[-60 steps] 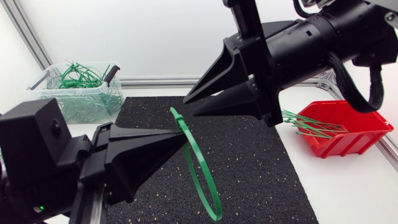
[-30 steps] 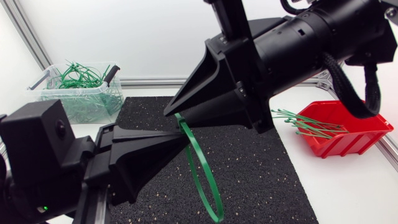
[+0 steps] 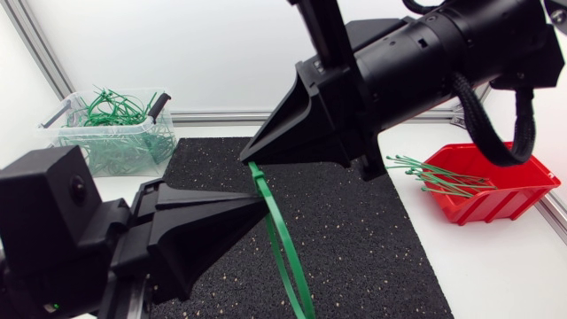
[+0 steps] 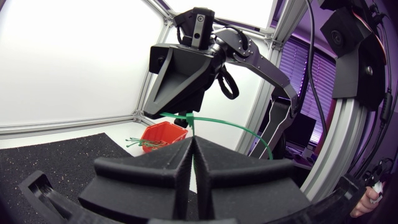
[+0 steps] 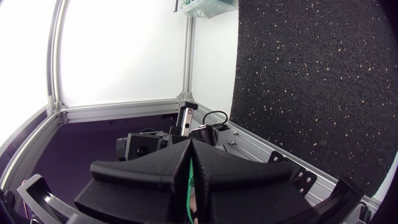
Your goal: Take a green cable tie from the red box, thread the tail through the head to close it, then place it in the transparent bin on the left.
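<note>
Midway. Head view: green cable tie [image 3: 285, 244] is out of the red box [image 3: 505, 199] and looped; left gripper [image 3: 264, 197] and right gripper [image 3: 248, 158] both pinch it above the mat.
Left wrist: jaws clamped on the strap.
Right wrist: likewise; threading unclear.
Drop into transparent bin [image 3: 115, 142] not yet done.

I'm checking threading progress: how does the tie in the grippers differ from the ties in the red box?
The held tie curves into a loop above the mat; the box ties lie straight. The held tie is pinched by the left gripper and the right gripper; the box ties lie loose, ends poking past the red box rim. All are thin and green.
</note>
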Controlling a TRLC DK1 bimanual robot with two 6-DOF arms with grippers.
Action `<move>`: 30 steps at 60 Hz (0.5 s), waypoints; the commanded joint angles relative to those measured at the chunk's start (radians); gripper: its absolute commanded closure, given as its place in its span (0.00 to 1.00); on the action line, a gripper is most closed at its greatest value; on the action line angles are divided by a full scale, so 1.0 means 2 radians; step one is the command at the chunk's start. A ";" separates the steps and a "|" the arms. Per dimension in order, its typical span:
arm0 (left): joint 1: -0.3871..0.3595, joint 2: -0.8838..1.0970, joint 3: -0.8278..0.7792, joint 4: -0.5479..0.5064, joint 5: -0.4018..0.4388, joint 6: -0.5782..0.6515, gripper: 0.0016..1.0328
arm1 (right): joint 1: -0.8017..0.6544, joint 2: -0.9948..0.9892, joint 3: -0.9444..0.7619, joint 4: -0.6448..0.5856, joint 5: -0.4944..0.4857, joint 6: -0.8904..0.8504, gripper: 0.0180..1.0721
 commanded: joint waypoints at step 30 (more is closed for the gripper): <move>-0.022 -0.021 -0.003 -0.011 0.002 0.005 0.96 | -0.017 0.052 -0.018 0.044 0.012 0.005 0.95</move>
